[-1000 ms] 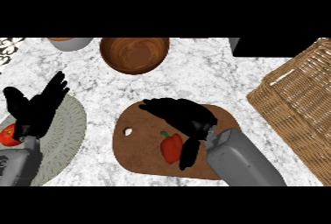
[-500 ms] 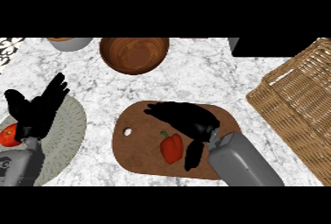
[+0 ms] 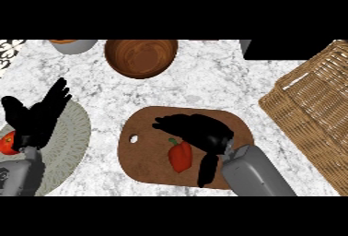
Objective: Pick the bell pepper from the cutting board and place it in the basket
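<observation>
Here the red bell pepper (image 3: 180, 156) lies on the brown cutting board (image 3: 146, 161), a little left of the board's middle, its green stem pointing up toward the far edge. The right hand (image 3: 198, 132) is spread just above and beside it: the fingers reach left across the board past the pepper's stem end, and the thumb hangs down along the pepper's right side. Whether any part of the hand actually touches the pepper is hard to judge from this steep angle, but nothing is curled round it, and the hand looks wide. The grey right forearm (image 3: 255, 173) comes in from the lower edge and covers the board's lower right corner. The board rests on the marble counter (image 3: 217, 87), with a hole near its left edge. To the right, well apart from the pepper, stands the wicker basket (image 3: 312, 106). Beyond the board sits a wooden bowl (image 3: 141, 56). At the left edge the left hand (image 3: 37, 117) rests open, fingers up, over a pale round placemat (image 3: 71, 138), beside a red thing (image 3: 8, 144) only partly in view.
</observation>
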Robot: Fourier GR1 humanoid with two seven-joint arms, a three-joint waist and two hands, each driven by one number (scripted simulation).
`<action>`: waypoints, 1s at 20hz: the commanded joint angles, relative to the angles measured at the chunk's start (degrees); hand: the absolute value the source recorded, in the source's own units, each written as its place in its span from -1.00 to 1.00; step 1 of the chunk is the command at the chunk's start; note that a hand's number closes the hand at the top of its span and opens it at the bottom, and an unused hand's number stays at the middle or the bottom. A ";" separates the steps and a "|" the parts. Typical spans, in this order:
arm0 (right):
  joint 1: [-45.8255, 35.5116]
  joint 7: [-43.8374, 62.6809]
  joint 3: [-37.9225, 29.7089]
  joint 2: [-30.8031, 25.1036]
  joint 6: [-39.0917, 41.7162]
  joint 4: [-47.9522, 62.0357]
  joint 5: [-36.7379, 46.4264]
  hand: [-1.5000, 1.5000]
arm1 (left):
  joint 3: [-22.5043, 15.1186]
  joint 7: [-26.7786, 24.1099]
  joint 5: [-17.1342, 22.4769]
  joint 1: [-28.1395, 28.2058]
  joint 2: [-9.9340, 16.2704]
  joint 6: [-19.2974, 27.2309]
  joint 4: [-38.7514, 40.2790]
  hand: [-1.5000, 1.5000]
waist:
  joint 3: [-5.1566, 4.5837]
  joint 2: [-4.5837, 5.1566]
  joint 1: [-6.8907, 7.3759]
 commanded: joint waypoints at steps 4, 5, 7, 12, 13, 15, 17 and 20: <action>2.94 -0.36 1.46 1.00 -1.60 -1.21 5.76 -1.00 | 2.37 3.88 0.30 -2.72 1.31 -1.82 -1.14 0.00 | 0.00 -0.01 -0.02; 4.66 -3.72 2.51 -0.74 -4.20 -0.21 7.51 -1.00 | 0.06 5.48 -0.96 -2.19 -1.12 0.00 -3.13 0.00 | 0.01 -0.01 -0.01; 1.52 -2.53 0.83 1.16 -3.99 3.82 8.82 -1.00 | 0.84 2.03 -1.73 0.59 -1.82 0.11 -2.99 0.00 | 0.00 0.02 0.18; 3.58 -5.12 2.38 1.05 -6.96 4.91 12.87 -1.00 | 1.06 -0.63 -3.08 1.82 -2.21 -1.44 -1.24 0.00 | 0.00 0.01 0.08; 1.78 -2.73 5.10 3.23 -9.25 7.07 12.55 -1.00 | 2.45 -0.06 -2.61 -3.55 -1.77 -0.84 3.26 0.00 | 0.00 0.06 0.04; -0.23 -8.35 6.10 -0.81 -7.25 8.05 15.68 1.00 | 1.20 0.12 -2.25 -1.67 -3.08 -0.94 1.33 0.00 | 0.00 0.07 0.16; -1.54 -9.09 5.43 1.36 -8.57 11.67 17.12 1.00 | 0.40 2.03 -3.84 0.15 -3.46 0.39 -2.22 0.00 | 0.01 0.03 0.30; -1.44 -7.29 6.27 3.24 -11.05 13.51 17.14 1.00 | 1.99 2.26 -2.60 1.66 -1.99 -2.46 -3.54 0.00 | 0.01 0.03 0.34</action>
